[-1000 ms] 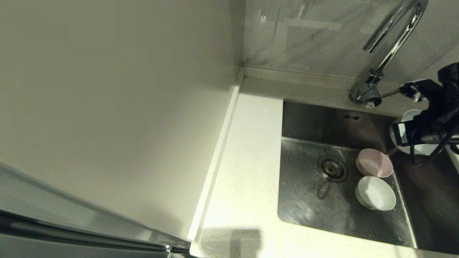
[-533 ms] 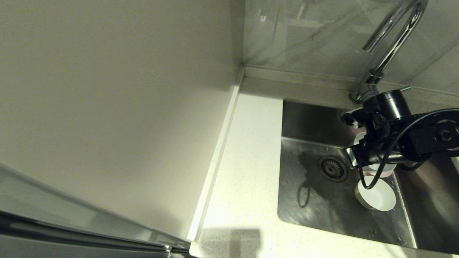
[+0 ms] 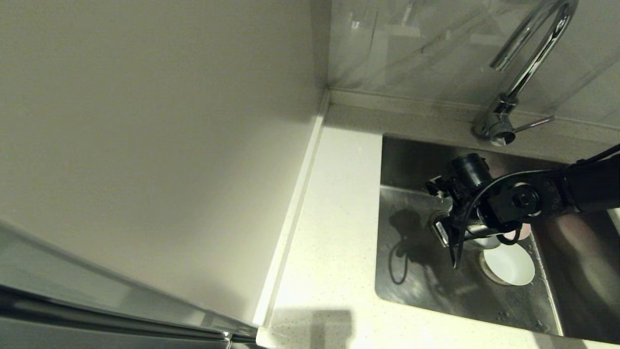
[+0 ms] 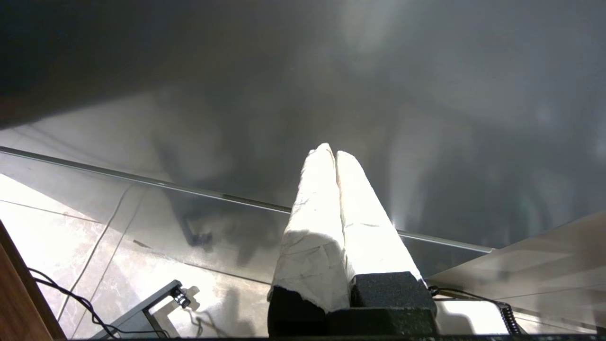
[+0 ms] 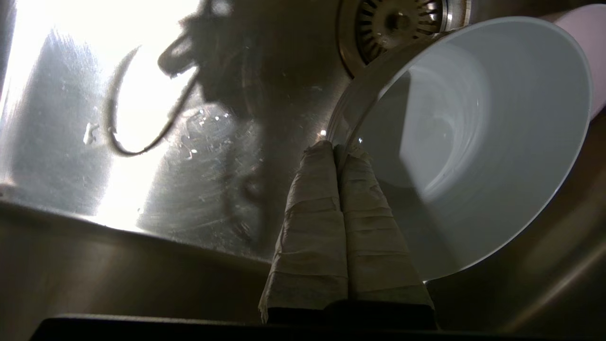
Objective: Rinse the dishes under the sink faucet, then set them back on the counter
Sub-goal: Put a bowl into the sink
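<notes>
Your pale blue bowl (image 5: 473, 142) hangs tilted over the sink (image 3: 411, 160) near the drain strainer (image 5: 397, 23), its rim pinched in the closed right gripper (image 5: 337, 149). Beside it the pink bowl (image 3: 520, 234) and mint-white bowl (image 3: 508, 264) sit in the basin. Your left gripper (image 4: 331, 154) is parked below, fingers pressed together.

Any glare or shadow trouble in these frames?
Head view: right gripper throws a hard shadow with a cable loop onto the sink floor. Right wrist view: blown-out glare on the steel beside the bowl. Left wrist view: fingers overexposed.
</notes>
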Motion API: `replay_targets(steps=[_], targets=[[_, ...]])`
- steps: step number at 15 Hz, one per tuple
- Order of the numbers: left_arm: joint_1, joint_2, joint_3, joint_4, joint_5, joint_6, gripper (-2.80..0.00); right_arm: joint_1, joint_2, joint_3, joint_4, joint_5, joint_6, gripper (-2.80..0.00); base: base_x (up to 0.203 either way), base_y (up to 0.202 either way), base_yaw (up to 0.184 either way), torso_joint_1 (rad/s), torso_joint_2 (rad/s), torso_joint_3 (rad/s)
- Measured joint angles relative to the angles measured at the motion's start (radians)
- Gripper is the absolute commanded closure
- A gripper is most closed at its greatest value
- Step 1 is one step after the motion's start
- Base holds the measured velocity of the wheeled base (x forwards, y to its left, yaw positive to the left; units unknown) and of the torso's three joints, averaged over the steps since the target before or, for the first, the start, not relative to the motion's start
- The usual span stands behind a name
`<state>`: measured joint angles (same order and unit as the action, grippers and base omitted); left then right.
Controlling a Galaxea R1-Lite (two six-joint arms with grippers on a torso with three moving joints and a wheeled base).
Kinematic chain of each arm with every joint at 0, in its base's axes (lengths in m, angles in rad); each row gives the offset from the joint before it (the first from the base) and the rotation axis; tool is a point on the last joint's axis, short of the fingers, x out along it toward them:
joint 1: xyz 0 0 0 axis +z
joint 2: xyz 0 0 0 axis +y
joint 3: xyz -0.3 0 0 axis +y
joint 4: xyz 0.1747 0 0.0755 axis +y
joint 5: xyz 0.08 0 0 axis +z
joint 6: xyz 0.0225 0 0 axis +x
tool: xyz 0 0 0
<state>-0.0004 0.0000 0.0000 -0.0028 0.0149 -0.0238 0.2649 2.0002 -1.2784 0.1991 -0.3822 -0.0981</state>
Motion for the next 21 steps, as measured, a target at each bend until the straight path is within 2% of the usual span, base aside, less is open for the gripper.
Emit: replay_targets(steps=[3, 6, 12, 13, 14, 21], targets=[[0.000, 0.000, 0.000, 0.000, 0.000, 0.000, 0.00, 0.019, 0.081, -0.062, -0.002, -0.001, 0.019, 0.00, 0.000, 0.000, 0.000, 0.000, 0.00, 0.000], [0.000, 0.000, 0.000, 0.000, 0.000, 0.000, 0.00, 0.051, 0.163, -0.103, -0.024, -0.001, 0.081, 0.00, 0.000, 0.000, 0.000, 0.000, 0.00, 0.000], [0.000, 0.000, 0.000, 0.000, 0.000, 0.001, 0.00, 0.066, 0.298, -0.166, -0.096, -0.020, 0.092, 0.00, 0.000, 0.000, 0.000, 0.000, 0.00, 0.000], [0.000, 0.000, 0.000, 0.000, 0.000, 0.000, 0.00, 0.066, 0.313, -0.170, -0.097, -0.039, 0.102, -2.04, 0.000, 0.000, 0.000, 0.000, 0.00, 0.000], [0.000, 0.000, 0.000, 0.000, 0.000, 0.000, 0.00, 0.066, 0.327, -0.172, -0.097, -0.061, 0.109, -2.80, 0.000, 0.000, 0.000, 0.000, 0.00, 0.000], [0.000, 0.000, 0.000, 0.000, 0.000, 0.000, 0.00, 0.066, 0.282, -0.170, -0.072, -0.081, 0.166, -2.80, 0.000, 0.000, 0.000, 0.000, 0.00, 0.000]])
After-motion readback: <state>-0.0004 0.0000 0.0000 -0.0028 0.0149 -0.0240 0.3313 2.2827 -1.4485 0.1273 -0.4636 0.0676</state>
